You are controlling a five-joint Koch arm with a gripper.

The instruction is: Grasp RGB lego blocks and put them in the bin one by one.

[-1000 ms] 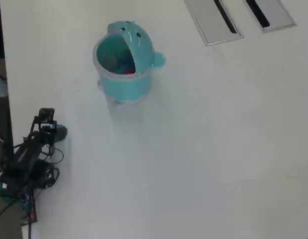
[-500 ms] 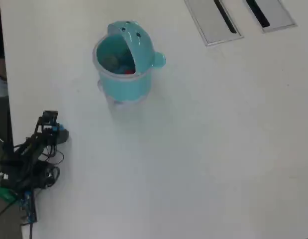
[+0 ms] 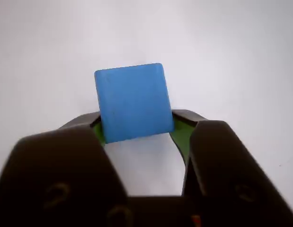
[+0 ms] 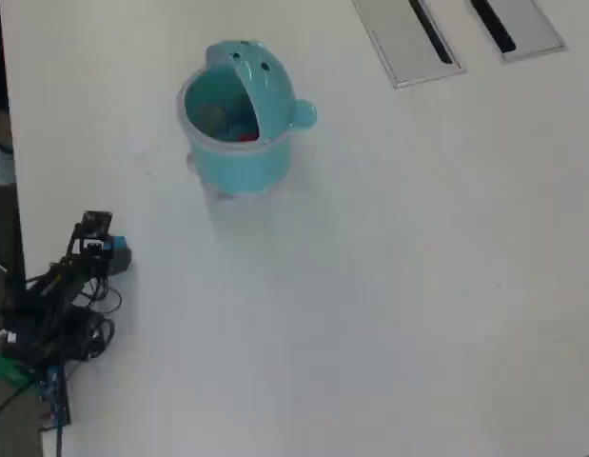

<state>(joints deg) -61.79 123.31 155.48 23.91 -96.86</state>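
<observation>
While the teal bin stands upright on the white desk with its domed, dotted lid flipped up, red and blue bits show inside, too blurred to name. Well apart, the claw grips a smooth blue cube, slightly tilted.

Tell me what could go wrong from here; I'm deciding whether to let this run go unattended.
1. In the wrist view the gripper pinches only the lower edge of the blue block, so the block might slip out.
2. Overhead, the bin stands well away from the arm: a long carry on that shallow hold.
3. Its lid covers part of the opening, so a drop could bounce off.
</observation>
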